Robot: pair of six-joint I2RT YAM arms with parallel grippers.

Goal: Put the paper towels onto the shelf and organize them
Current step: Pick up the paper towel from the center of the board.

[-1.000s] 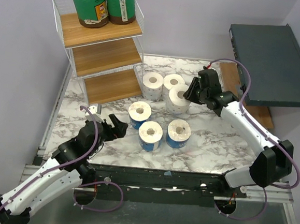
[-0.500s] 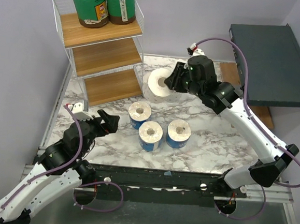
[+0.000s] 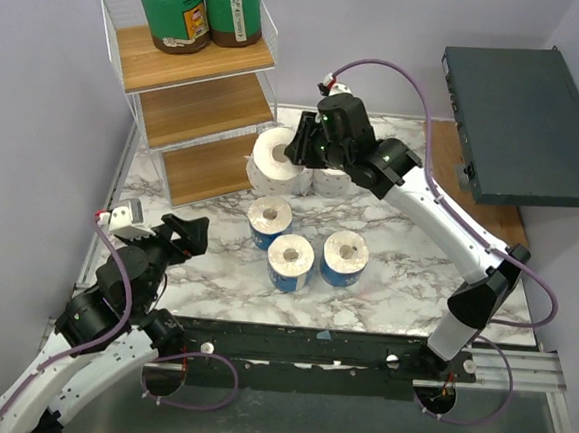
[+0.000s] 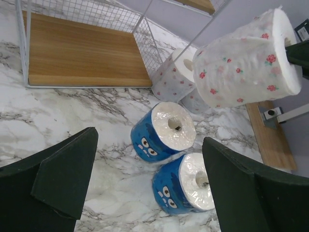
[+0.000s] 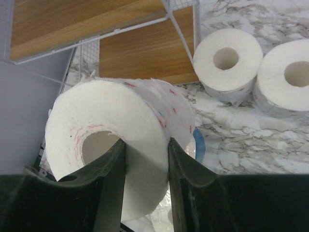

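Note:
The shelf (image 3: 193,99) stands at the back left, with two green-and-brown bags on its top board. My right gripper (image 5: 145,164) is shut on a white flower-printed roll (image 5: 120,125), one finger inside the core and one outside. It holds that roll (image 3: 274,160) in the air beside the shelf's lowest board (image 5: 145,48). Two white rolls (image 5: 228,63) stand on the marble behind it. Three blue-printed rolls (image 3: 291,262) stand mid-table. My left gripper (image 4: 149,137) is open and empty, above the table near the blue rolls (image 4: 166,130).
A dark grey flat box (image 3: 523,120) overhangs the back right, above a wooden strip (image 3: 445,149). Purple walls close in the left and back. The marble tabletop (image 3: 405,276) ends at a metal rail along the near edge.
My right arm has lifted the white roll from the group and swung it left to the shelf's lower corner. My left arm has moved up and to the left, still open.

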